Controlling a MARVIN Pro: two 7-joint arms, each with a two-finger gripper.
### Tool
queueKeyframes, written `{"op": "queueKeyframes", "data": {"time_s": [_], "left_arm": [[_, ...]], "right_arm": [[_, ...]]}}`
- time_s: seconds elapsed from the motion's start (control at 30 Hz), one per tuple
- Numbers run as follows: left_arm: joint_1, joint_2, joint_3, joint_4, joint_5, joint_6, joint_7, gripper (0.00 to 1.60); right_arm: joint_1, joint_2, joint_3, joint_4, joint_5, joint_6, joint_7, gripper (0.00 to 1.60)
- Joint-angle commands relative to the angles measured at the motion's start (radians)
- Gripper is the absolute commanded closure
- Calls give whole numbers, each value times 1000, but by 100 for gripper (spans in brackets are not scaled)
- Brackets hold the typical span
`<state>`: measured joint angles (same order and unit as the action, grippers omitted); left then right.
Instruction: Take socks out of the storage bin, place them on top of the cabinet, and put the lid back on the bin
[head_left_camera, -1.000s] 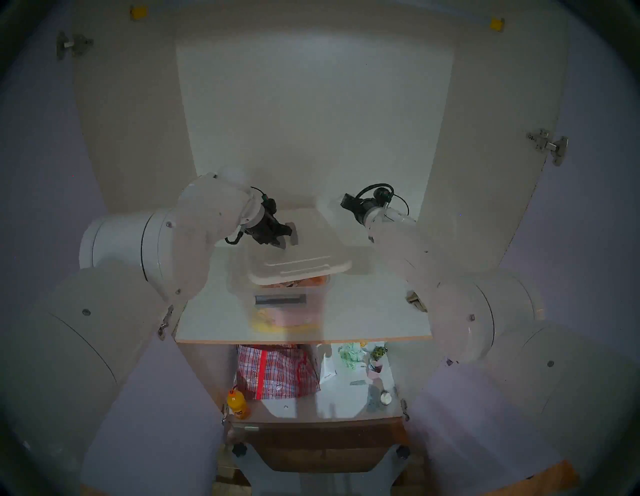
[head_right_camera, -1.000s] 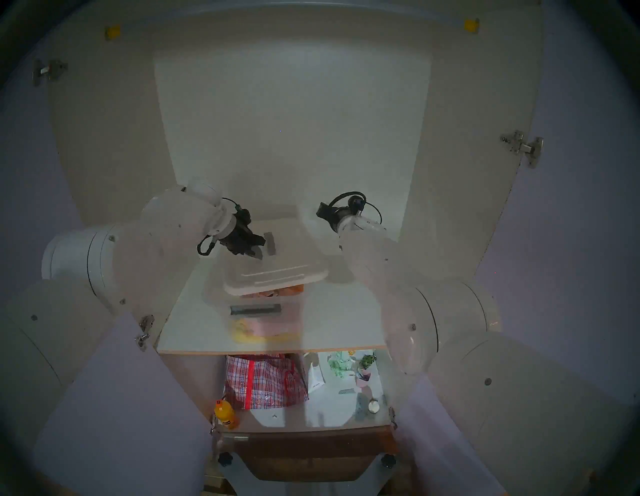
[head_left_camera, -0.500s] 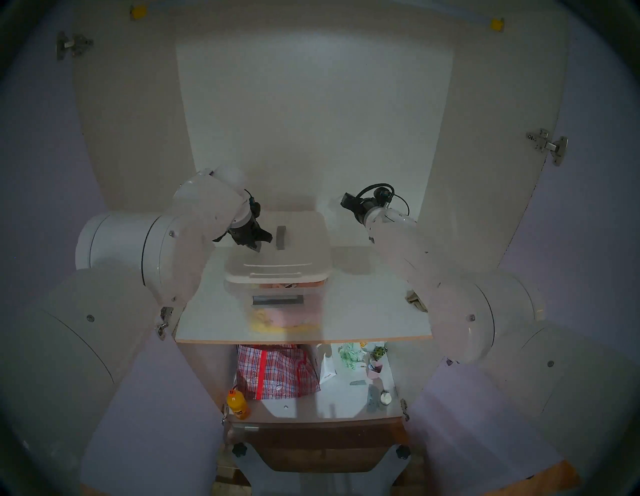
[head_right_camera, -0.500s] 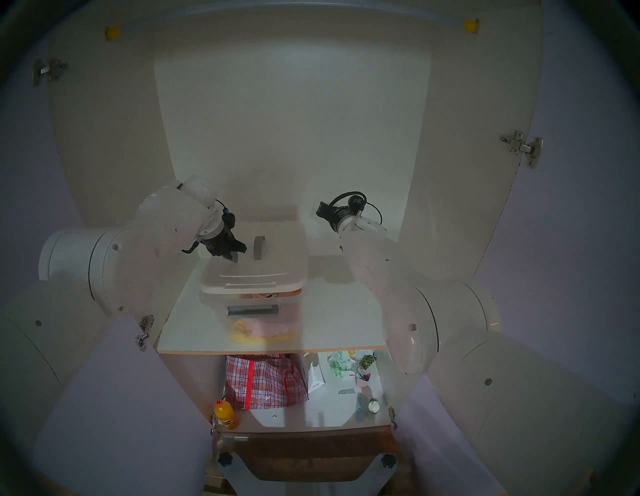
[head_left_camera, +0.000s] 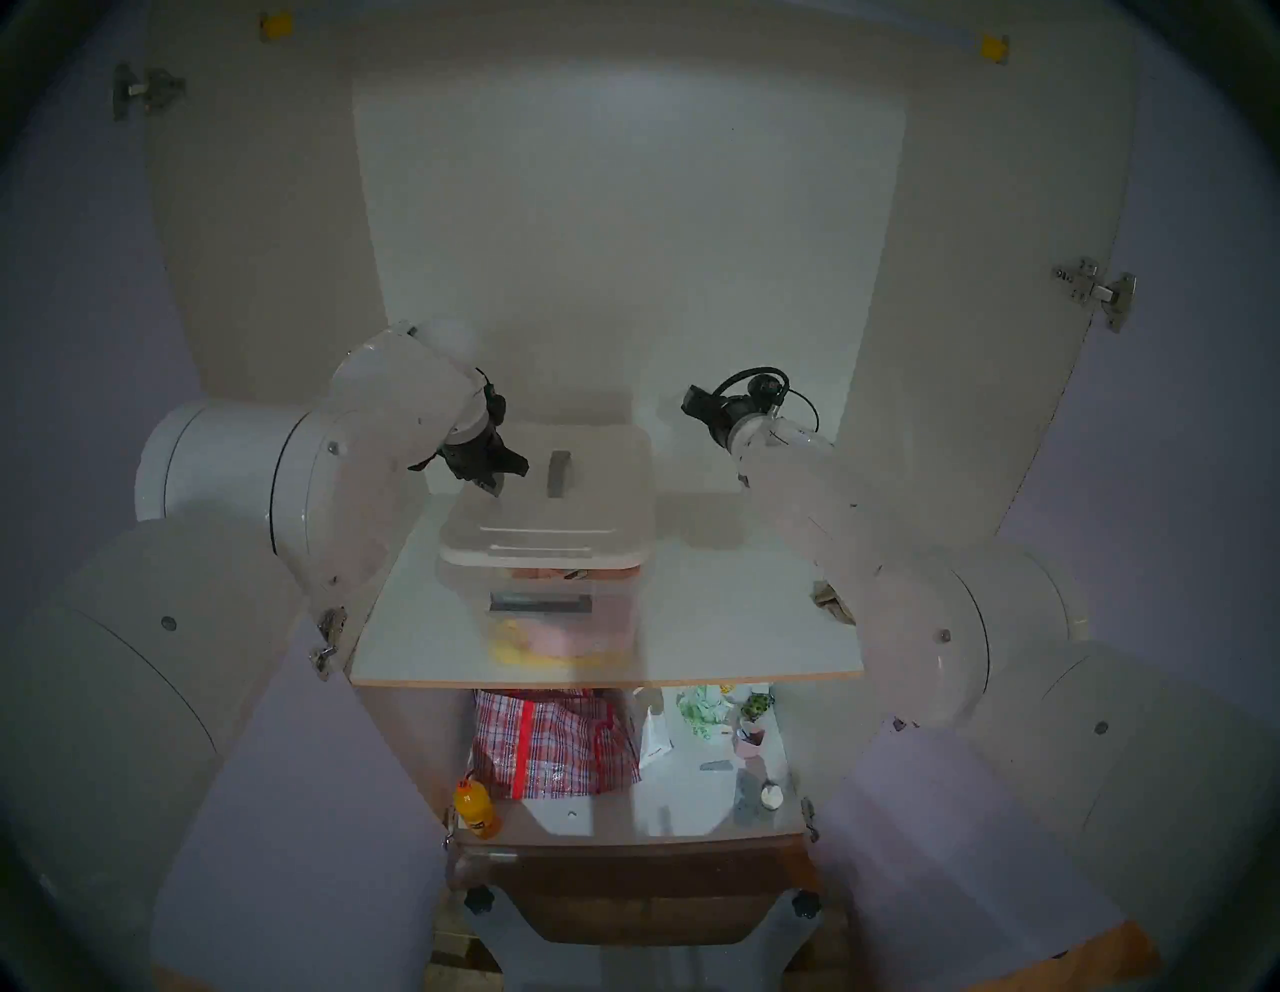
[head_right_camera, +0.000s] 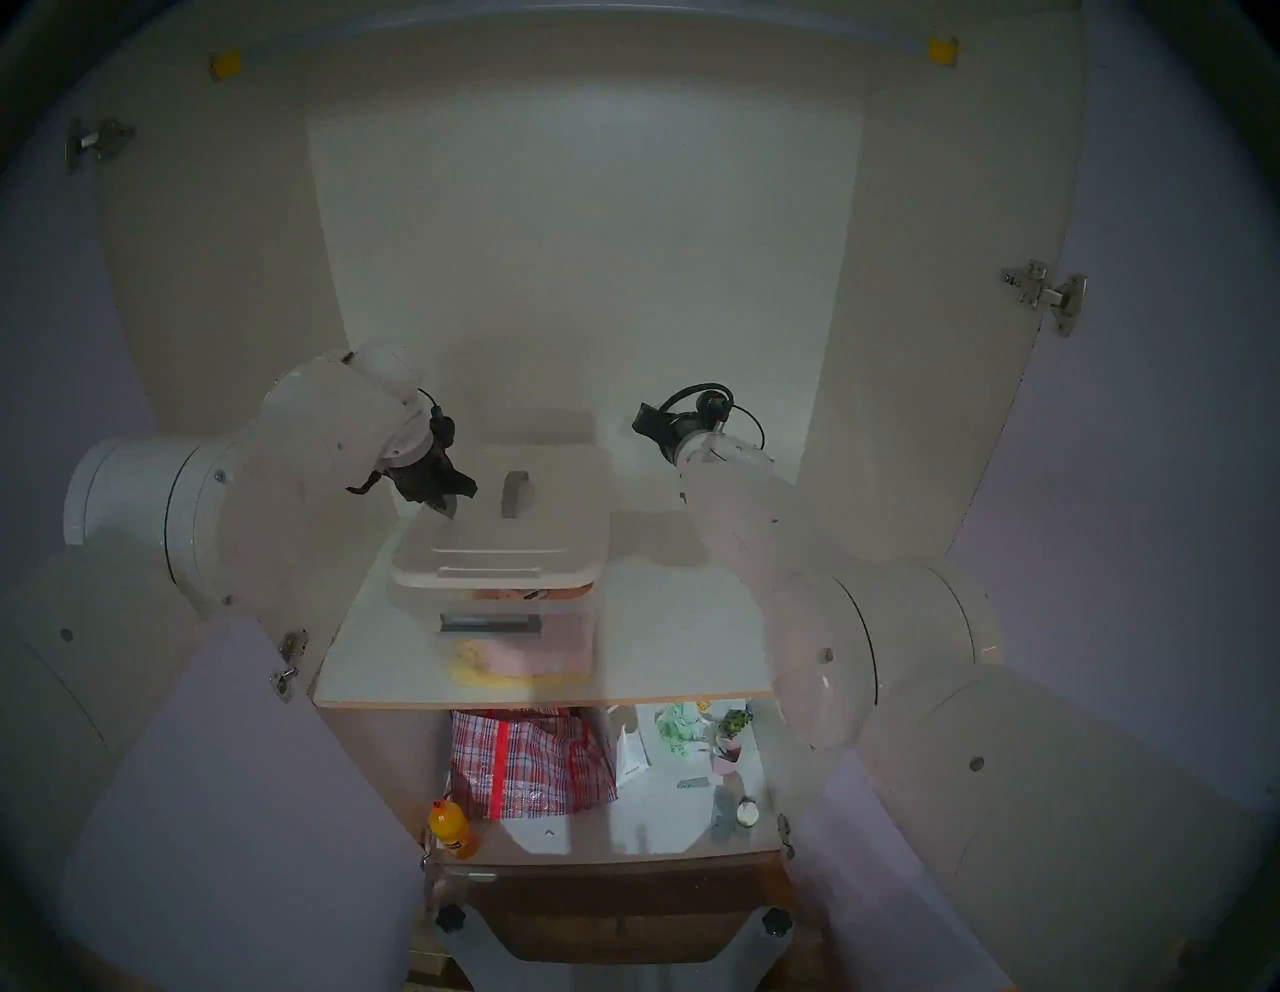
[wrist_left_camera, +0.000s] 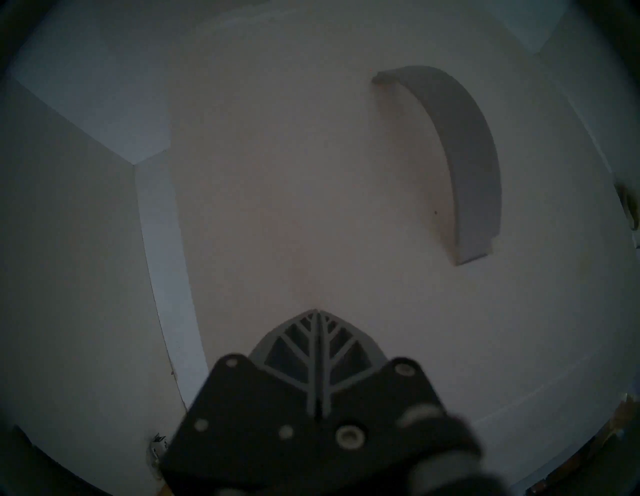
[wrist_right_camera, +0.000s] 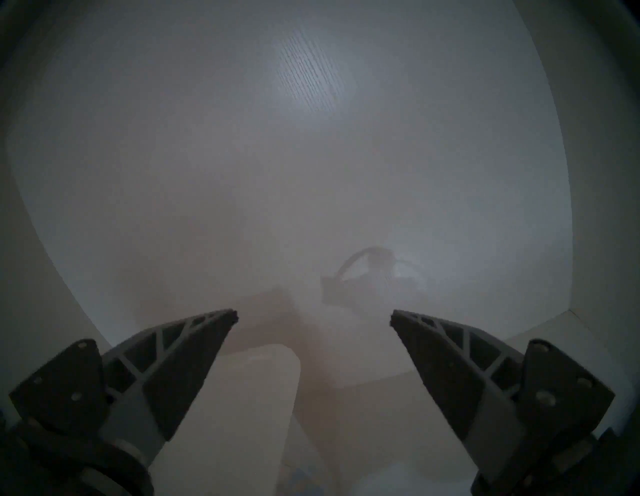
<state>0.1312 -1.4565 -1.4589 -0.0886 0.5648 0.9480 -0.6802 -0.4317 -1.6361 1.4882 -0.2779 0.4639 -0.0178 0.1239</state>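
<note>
White plastic fills the space under the left gripper (head_left_camera: 500, 483), whose fingers are pressed together on nothing, their joined tips resting at or just above the lid (head_left_camera: 554, 516) near its left rear corner, with the grey strip handle (wrist_left_camera: 460, 162) off to the gripper's right. That lid lies over the storage bin (head_left_camera: 561, 609), though I judge it not fully seated: a thin gap at the front edge lets orange and pink cloth show beneath the rim, and the lid looks slightly askew on the tub. The bin stands on the white shelf board (head_left_camera: 727, 623) of the cabinet (head_left_camera: 623, 242), below and in front of both grippers. The right gripper (wrist_right_camera: 313, 317) hangs with its fingers spread wide and empty, pointing at the back wall, well to the right of the bin and holding nothing. The socks (head_left_camera: 831, 599) seem to be the small khaki bundle lying on the shelf behind and below the right wrist, mostly hidden by that arm, so I cannot be sure of it. To my eye the work is at its last step, closing the bin. What comes next, I think, calls for the left fingers to open, move right to the lid's grey handle, close on it and shift the lid until its rim drops over the tub all round.
</note>
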Motion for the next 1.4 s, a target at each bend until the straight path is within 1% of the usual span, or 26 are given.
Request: {"op": "queueKeyframes", "data": {"time_s": [0.0,0.03,0.07,0.13,0.23,0.27,0.33,0.37,0.47,0.5,0.53,0.63,0.67,0.83,0.9,0.93,1.07,1.17,1.3,1.37], "left_arm": [[-46,9,-8,-12,-6,12,-4,100],[-46,11,-11,-11,-7,12,-4,58],[-47,10,-15,-11,-11,12,-5,0],[-49,10,-21,-11,-15,12,-7,0],[-54,4,-56,-20,-40,12,-19,0],[-54,4,-56,-20,-40,12,-19,0],[-56,0,-96,-23,-59,12,-25,0],[-56,0,-96,-23,-59,12,-25,0],[-54,-9,-147,-26,-73,12,-31,0],[-53,-13,-187,-27,-82,10,-31,0],[-53,-13,-187,-27,-82,10,-31,0],[-47,-29,-221,-33,-86,-11,-25,0],[-41,-34,-246,-33,-91,-19,-23,0],[-14,-67,-249,-39,-72,-64,5,0],[-11,-70,-248,-40,-71,-69,10,0],[2,-84,-244,-45,-65,-91,21,0],[25,-104,-237,-53,-60,-129,47,0],[43,-114,-230,-62,-56,-163,79,0],[59,-114,-220,-72,-47,-189,126,0],[71,-113,-212,-83,-41,-206,164,0]], "right_arm": [[32,-3,0,-23,-1,-22,9,0],[32,-3,0,-23,-1,-23,9,0],[32,-3,0,-23,-1,-24,10,0],[32,-3,0,-23,-1,-24,10,0],[32,-3,0,-23,-1,-24,11,0],[32,-3,0,-23,-1,-24,11,0],[31,-3,1,-22,-1,-24,11,0],[31,-3,1,-22,-1,-24,11,0],[31,-3,1,-22,-1,-24,11,0],[31,-3,1,-22,-1,-24,11,0],[31,-3,1,-22,-1,-24,11,0],[31,-3,2,-21,-1,-23,12,0],[31,-3,2,-21,-1,-23,12,0],[31,-3,3,-20,-1,-20,11,0],[31,-3,3,-20,-1,-20,11,0],[30,-3,3,-20,-1,-19,11,0],[30,-3,4,-19,-1,-19,10,0],[30,-3,5,-19,-1,-18,10,0],[30,-3,6,-19,-1,-19,10,0],[31,-3,6,-19,-1,-19,11,0]]}}
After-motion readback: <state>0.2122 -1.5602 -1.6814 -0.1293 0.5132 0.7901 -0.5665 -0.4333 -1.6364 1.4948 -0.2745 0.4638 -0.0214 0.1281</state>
